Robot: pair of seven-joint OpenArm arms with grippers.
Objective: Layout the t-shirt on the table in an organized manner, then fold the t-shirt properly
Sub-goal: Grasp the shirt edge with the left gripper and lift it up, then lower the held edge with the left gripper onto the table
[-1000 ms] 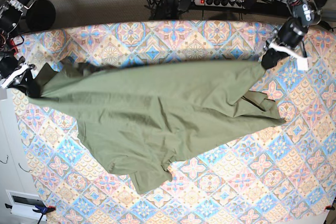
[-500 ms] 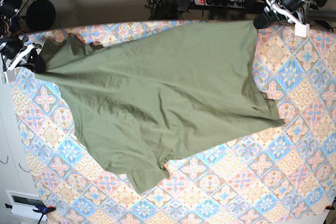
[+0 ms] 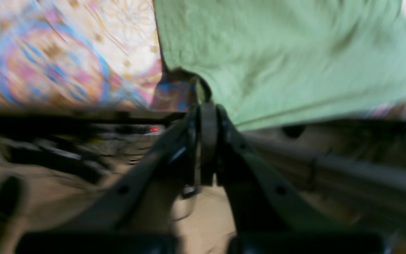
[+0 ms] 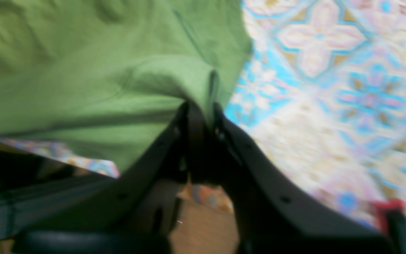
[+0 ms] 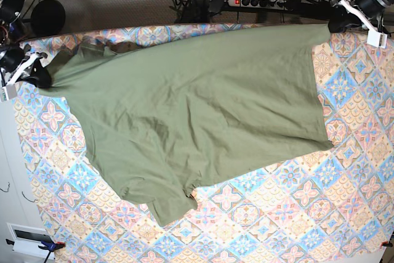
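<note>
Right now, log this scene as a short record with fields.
garment: t-shirt, olive green, spread but skewed and wrinkled
surface: table under patterned cloth
left gripper: shut on a t-shirt corner by the far edge
right gripper: shut on the opposite t-shirt corner
fold: not yet begun

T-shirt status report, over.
Left gripper and right gripper both shut on t-shirt corners. Shirt spread wide over table, crooked. Nothing obstructing.
</note>
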